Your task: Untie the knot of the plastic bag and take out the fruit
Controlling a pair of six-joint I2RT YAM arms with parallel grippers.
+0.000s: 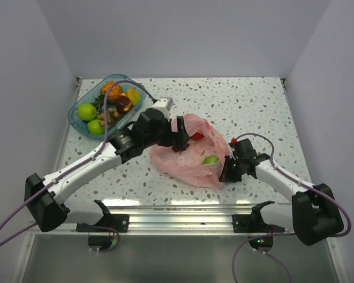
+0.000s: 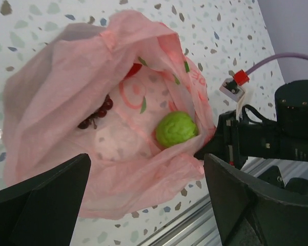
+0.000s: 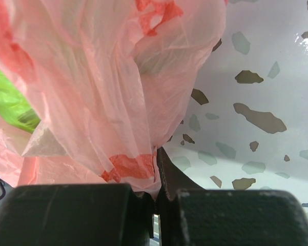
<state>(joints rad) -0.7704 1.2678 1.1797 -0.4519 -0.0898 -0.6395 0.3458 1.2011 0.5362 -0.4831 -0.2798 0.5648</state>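
Plastic bag (image 1: 191, 160) is clamped at its edge by the right tool (image 1: 228, 170); left tool (image 1: 180, 134) is held apart above.

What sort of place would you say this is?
Probably a robot test booth: plain white walls box in a speckled table, two arms are bolted to a metal rail, and a fruit tray and pink bag serve as props.

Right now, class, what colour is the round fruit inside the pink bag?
The apple is lime green, clearest in the left wrist view.
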